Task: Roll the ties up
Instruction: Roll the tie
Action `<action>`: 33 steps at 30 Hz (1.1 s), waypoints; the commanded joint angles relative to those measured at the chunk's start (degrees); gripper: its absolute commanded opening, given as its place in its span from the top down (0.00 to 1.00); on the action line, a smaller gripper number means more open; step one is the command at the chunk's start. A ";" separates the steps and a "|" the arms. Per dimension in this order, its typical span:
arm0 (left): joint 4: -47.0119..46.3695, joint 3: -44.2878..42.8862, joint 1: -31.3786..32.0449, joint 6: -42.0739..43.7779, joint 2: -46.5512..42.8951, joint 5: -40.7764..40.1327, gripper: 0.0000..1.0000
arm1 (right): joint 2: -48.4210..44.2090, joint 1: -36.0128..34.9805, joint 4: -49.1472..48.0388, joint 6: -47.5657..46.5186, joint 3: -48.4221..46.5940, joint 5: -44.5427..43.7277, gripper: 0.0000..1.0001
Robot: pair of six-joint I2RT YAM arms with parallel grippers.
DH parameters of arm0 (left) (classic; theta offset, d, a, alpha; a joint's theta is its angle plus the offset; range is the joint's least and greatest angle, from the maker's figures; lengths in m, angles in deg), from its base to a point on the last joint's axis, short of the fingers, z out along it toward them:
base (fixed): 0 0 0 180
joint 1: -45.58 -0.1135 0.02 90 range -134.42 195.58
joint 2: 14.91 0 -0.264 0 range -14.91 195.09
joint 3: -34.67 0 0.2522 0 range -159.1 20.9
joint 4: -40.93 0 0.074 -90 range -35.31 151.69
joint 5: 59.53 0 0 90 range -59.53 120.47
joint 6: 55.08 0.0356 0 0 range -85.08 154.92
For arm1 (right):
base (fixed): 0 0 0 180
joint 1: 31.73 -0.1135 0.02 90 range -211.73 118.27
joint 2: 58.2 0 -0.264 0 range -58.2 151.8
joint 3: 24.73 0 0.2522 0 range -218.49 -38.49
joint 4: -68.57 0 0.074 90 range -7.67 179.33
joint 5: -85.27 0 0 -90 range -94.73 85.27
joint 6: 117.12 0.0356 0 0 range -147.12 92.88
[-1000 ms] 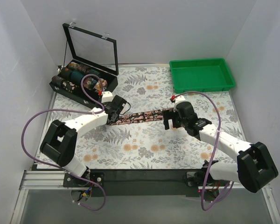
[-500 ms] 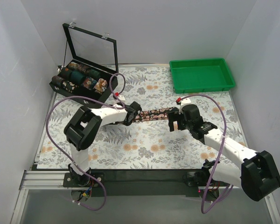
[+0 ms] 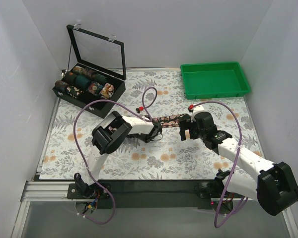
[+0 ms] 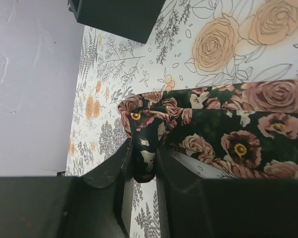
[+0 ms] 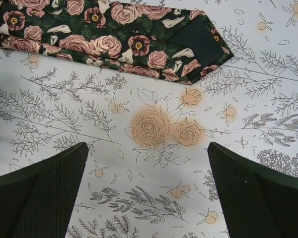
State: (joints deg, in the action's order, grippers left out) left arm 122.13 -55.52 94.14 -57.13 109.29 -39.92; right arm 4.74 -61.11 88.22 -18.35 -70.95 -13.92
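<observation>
Well, rolling's barely started: left fingers (image 4: 111, 171) pinch the curled end of the tie (image 3: 170, 118) on the tabletop (image 3: 154, 158), right fingers (image 5: 44, 183) hang wide by its other tip; next, wind it along

Top external view: mounted high, well back on the near side of the tie (image 3: 170, 119), angled down and forward, taking in the table covering (image 3: 164, 158) around it. Left wrist view: turned sideways, very close at the tie's folded end. Right wrist view: facing straight down, close above the tie's pointed end. All three share the tie.
</observation>
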 commanded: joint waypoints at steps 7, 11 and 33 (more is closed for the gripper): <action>5.43 -5.49 1.98 -4.20 3.59 -2.56 0.66 | -1.15 0.73 -1.76 -0.25 0.92 1.10 0.06; 2.62 -5.84 2.68 -0.24 3.15 -2.30 0.58 | -1.15 0.65 -1.76 -0.25 0.92 1.28 0.06; -25.96 -0.39 3.74 31.67 -4.41 14.49 0.48 | -1.77 0.73 -1.76 0.45 0.48 2.42 0.07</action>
State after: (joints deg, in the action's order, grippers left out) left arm 100.47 -54.93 97.17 -27.30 105.03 -29.87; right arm 3.97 -60.61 88.22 -18.26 -70.45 -12.00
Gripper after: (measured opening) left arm 0.511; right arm 0.932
